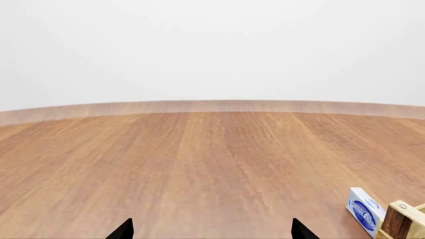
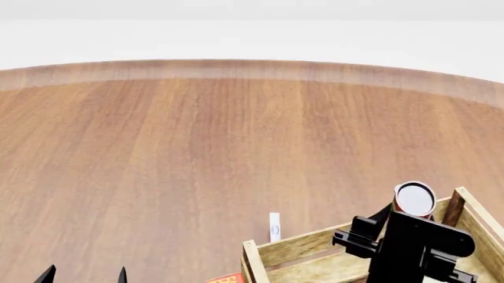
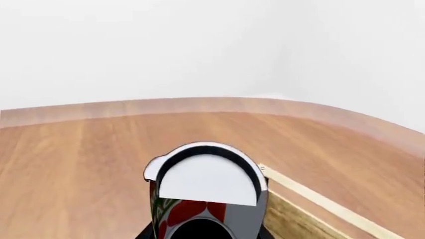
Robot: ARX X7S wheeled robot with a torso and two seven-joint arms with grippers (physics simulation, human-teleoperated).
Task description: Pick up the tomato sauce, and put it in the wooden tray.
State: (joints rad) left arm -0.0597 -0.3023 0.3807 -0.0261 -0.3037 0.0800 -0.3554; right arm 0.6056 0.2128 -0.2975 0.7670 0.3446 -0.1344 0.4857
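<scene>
The tomato sauce can [image 2: 414, 199], red and green label with a white top, is held in my right gripper [image 2: 402, 219] above the wooden tray [image 2: 303, 247], over its far side. In the right wrist view the can [image 3: 207, 191] fills the space between the jaws, with the tray's far rim [image 3: 319, 201] just beside and below it. My left gripper [image 2: 85, 275] is open and empty over bare table at the lower left; only its two fingertips [image 1: 123, 230] show in the left wrist view.
A white and blue box [image 2: 274, 226] stands on the table just beyond the tray; it also shows in the left wrist view [image 1: 365, 210] beside a tray corner post [image 1: 400, 219]. A red and yellow object [image 2: 226, 278] lies by the tray's near left corner.
</scene>
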